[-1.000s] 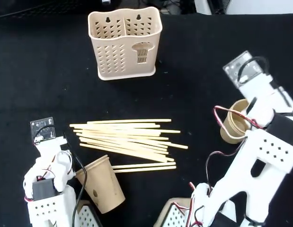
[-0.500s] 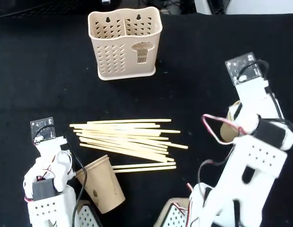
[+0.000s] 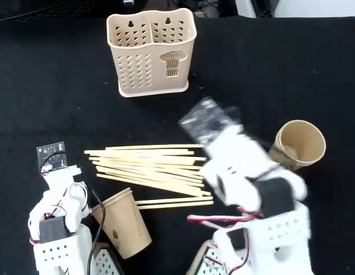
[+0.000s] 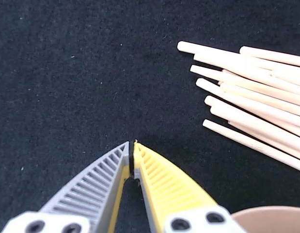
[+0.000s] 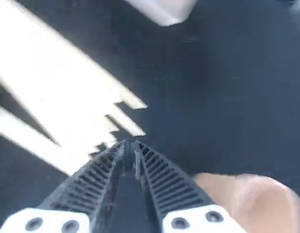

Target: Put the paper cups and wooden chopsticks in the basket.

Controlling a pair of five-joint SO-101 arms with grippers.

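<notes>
The pale wooden chopsticks (image 3: 154, 172) lie in a loose flat bundle at the middle of the black cloth table (image 3: 51, 86), running roughly from 9 to 3 o'clock. A nested stack of tan paper cups stands upright at 3 o'clock of the bundle, apart from it, its open mouth facing up. Another tan paper cup (image 3: 123, 224) lies tipped at 7 o'clock of the bundle, just beside the lowest sticks. The beige perforated plastic basket (image 3: 151, 51), with two compartments, stands upright at 12 o'clock, well apart from the sticks. The left gripper (image 4: 132, 145) has its grey and yellow fingers pressed together on nothing, above bare cloth near the sticks' 9 o'clock ends. The right gripper (image 5: 129, 145) has its black fingers closed and empty, near the sticks' 3 o'clock ends.
</notes>
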